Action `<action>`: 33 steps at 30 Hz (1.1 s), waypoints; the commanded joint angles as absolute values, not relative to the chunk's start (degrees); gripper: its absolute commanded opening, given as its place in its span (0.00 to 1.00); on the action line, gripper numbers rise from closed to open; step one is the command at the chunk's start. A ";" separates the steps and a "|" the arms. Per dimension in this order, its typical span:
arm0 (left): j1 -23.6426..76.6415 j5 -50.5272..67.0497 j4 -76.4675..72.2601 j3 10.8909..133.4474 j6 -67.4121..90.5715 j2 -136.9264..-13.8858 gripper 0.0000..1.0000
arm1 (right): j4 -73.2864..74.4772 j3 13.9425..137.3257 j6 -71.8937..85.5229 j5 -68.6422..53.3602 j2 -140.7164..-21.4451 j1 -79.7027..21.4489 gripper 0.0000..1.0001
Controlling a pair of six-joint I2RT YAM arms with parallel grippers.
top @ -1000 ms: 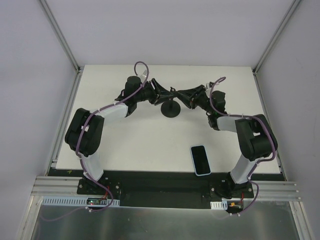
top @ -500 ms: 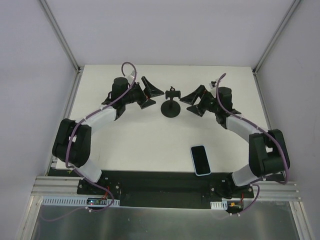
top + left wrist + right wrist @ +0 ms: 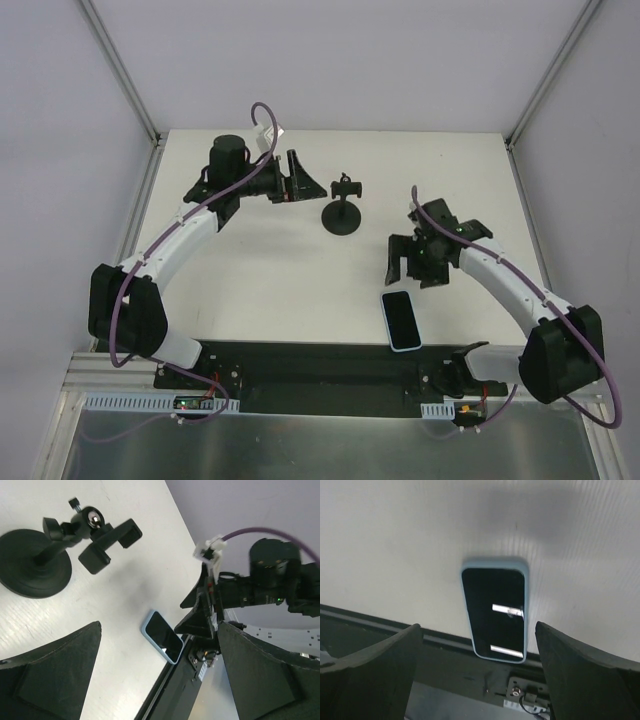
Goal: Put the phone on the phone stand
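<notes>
The phone (image 3: pixel 402 320) lies flat, screen up, near the table's front edge; its black screen and pale blue case also show in the right wrist view (image 3: pixel 495 612) and the left wrist view (image 3: pixel 161 636). The phone stand (image 3: pixel 343 212) is upright at mid-table with its cradle on top and nothing in it; the left wrist view shows the phone stand (image 3: pixel 35 570) at upper left. My right gripper (image 3: pixel 412 272) hangs open just behind the phone, which sits beyond its spread fingers (image 3: pixel 370 680). My left gripper (image 3: pixel 306 178) is open, left of the stand, apart from it.
The white table (image 3: pixel 250 280) ends in a black rail (image 3: pixel 320 360) along the front, right in front of the phone. Grey walls and metal frame posts (image 3: pixel 125 80) close in the left, back and right sides. The right arm (image 3: pixel 270 580) shows in the left wrist view.
Both grippers have opened and drawn away from the stand. The left one backed off to the left. The right one swung toward the front edge, close to the phone. Phone and stand have not moved.
</notes>
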State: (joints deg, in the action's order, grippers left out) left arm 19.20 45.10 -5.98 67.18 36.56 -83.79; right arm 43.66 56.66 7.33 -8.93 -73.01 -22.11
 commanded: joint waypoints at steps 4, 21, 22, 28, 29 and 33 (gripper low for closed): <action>21.88 52.02 -2.37 69.26 32.26 -84.29 0.98 | 48.53 45.70 7.82 -9.76 -70.23 -29.17 0.96; 23.12 47.73 -0.35 69.35 30.41 -83.50 0.93 | 40.53 43.25 9.49 1.76 -78.40 -38.41 0.96; 23.03 47.29 -0.35 69.26 30.32 -83.41 0.92 | 40.00 42.81 10.01 1.58 -78.57 -38.67 0.96; 22.76 46.14 -0.35 69.17 30.32 -83.23 0.91 | 40.52 43.86 11.34 5.80 -81.29 -41.40 0.96; 22.76 46.14 -0.26 69.17 30.32 -83.15 0.91 | 40.17 43.77 12.38 5.80 -81.56 -41.74 0.96; 22.76 45.70 -0.26 69.08 29.97 -82.88 0.91 | 38.94 42.72 16.08 6.59 -83.67 -42.27 0.98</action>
State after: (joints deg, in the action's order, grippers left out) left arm 23.16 46.41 0.01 67.46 31.86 -84.49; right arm 39.38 42.92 11.46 3.84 -82.02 -41.65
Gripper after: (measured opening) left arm 0.911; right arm 0.964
